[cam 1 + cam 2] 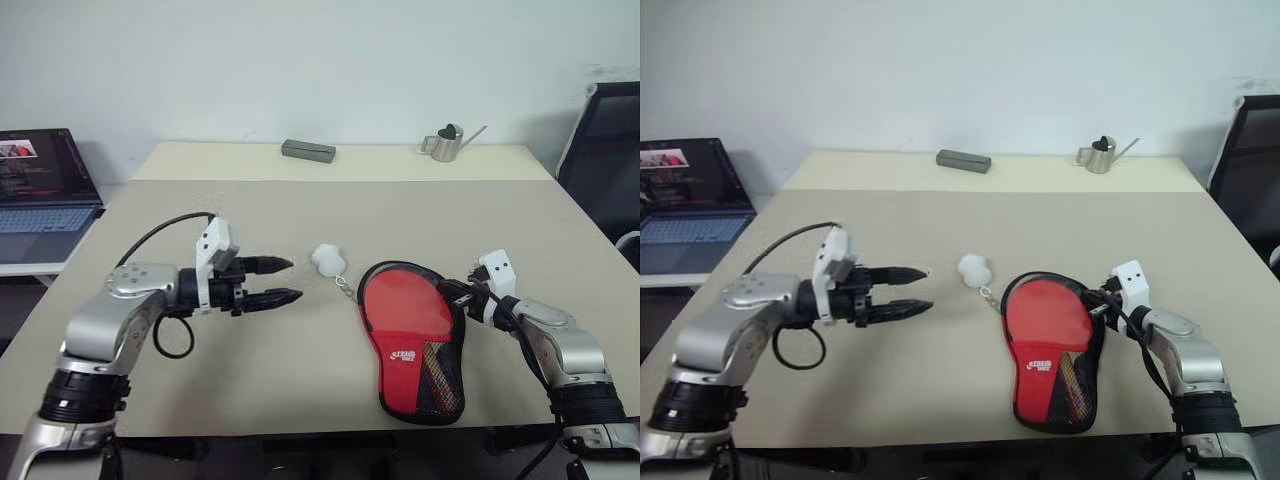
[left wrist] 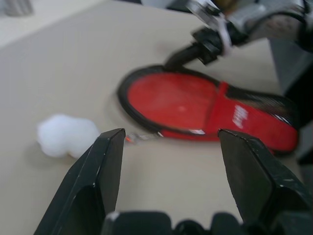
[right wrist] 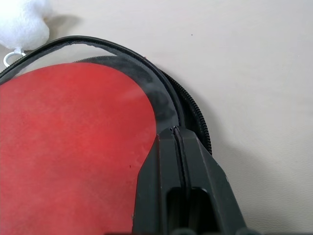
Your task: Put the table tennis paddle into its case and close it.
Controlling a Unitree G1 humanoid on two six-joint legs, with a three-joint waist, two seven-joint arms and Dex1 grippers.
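Note:
The case (image 1: 432, 378) lies flat at the table's front right, black-rimmed, with a red logo panel and a mesh pocket toward me. Its zip rim stands open around a round red face (image 1: 400, 305), the table tennis paddle's head as far as I can tell. The handle is hidden under the panel. A white fluffy charm (image 1: 327, 260) lies on the table just left of the rim, joined to it by a short chain. My right gripper (image 1: 447, 291) is shut on the case's black rim (image 3: 166, 105) at its right side. My left gripper (image 1: 295, 280) hovers open left of the charm, pointing toward the case.
A grey block (image 1: 308, 150) and a small metal watering can (image 1: 445, 143) stand at the far edge of the table. A laptop (image 1: 40, 185) sits on a lower surface to the left. A black chair (image 1: 605, 150) stands at the right.

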